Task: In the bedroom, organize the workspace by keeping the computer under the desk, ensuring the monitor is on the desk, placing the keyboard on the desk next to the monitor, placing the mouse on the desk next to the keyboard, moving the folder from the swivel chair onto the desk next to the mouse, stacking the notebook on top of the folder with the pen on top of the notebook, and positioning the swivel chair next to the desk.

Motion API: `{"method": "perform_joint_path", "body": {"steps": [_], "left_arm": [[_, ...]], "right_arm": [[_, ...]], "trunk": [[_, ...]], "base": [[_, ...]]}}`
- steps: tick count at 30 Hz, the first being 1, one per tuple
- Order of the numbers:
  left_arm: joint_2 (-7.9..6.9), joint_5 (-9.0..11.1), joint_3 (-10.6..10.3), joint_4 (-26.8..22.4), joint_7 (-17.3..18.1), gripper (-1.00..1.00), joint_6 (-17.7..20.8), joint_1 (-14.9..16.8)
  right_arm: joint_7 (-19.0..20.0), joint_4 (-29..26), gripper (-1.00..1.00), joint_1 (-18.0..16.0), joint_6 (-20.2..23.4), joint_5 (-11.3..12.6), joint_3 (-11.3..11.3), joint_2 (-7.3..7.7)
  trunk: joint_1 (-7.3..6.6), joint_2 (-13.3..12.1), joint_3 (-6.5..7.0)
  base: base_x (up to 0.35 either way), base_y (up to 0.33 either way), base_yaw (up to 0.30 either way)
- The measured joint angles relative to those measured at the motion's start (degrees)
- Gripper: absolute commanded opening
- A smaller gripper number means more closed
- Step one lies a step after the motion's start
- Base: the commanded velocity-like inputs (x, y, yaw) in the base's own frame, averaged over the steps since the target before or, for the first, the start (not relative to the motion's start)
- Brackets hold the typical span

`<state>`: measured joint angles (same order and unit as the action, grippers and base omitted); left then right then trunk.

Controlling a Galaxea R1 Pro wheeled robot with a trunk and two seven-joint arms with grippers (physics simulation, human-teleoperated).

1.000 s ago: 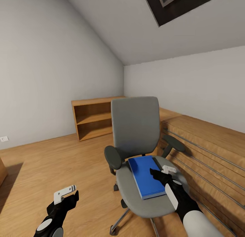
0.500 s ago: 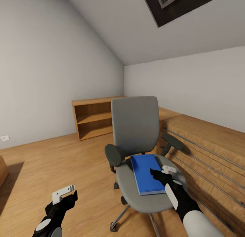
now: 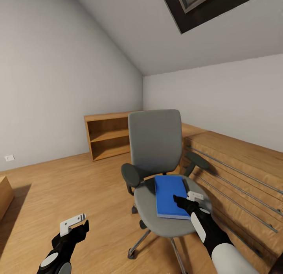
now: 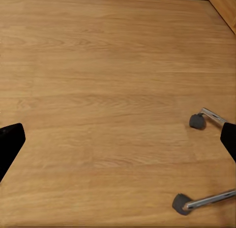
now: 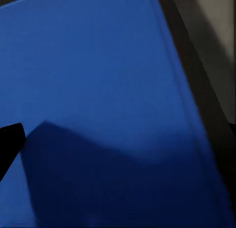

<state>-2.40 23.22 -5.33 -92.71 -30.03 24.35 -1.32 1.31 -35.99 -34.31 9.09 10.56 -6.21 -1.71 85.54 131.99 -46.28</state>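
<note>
Right claw (image 3: 188, 200) over folder (image 3: 169, 195) edge, chair (image 3: 157, 148)

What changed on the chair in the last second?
The blue folder turned a little on the seat and now lies squarer to the camera. The camera shifted slightly too. The right gripper keeps hovering over the folder's near right edge and has not taken hold of it. The left gripper stays low over the floor.
</note>
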Motion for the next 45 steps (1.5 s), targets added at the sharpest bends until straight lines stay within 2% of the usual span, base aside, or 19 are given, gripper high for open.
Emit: {"method": "perform_joint_path", "body": {"steps": [4, 8, 12, 15, 19, 35, 45], "left_arm": [[0.03, 0.0, 0.0, 0.0, 0.0, 1.0, 0.0, -0.01], [0.05, -0.01, 0.01, -0.01, -0.04, 1.0, 0.04, -0.02], [0.03, 0.0, 0.01, -0.01, -0.02, 1.0, 0.14, -0.01], [0.08, 0.0, -0.06, -0.01, -0.03, 1.0, 0.1, -0.02], [0.07, 0.0, -0.09, -0.01, -0.01, 1.0, 0.11, -0.01], [0.08, 0.0, -0.16, 0.08, 0.05, 1.0, 0.15, -0.02], [0.13, 0.0, -0.39, 0.02, 0.05, 1.0, 0.09, -0.02]], "right_arm": [[0.0, -0.04, 1.0, 0.01, 0.01, -0.02, -0.01, 0.0], [-0.03, 0.16, 1.0, 0.05, -0.13, -0.04, 0.04, 0.01], [-0.12, -0.23, 1.0, 0.04, -0.43, -0.11, 0.09, -0.05], [-0.22, -3.0, 1.0, 0.09, -0.51, -0.2, 0.16, -0.08], [-0.22, -4.05, 1.0, 0.12, -0.53, -0.23, 0.18, -0.08], [-0.07, -4.68, 1.0, 0.17, -0.62, -0.19, 0.18, -0.02], [-0.24, -4.69, 1.0, 0.15, -0.54, -0.38, 0.18, 0.0]], "trunk": [[-0.01, 0.0, 0.0], [-0.88, -1.6, 0.7], [-0.89, -1.61, 0.71], [-0.89, -1.61, 0.71], [-0.9, -1.61, 0.71], [-0.91, -1.61, 0.71], [-0.89, -1.61, 0.71]], "base": [[-0.023, 0.0, 0.0], [-0.001, 0.0, 0.0], [0.0, 0.0, 0.0], [0.0, 0.0, 0.0], [0.099, 0.0, 0.0], [0.159, 0.0, 0.0], [0.031, 0.0, 0.0]]}}
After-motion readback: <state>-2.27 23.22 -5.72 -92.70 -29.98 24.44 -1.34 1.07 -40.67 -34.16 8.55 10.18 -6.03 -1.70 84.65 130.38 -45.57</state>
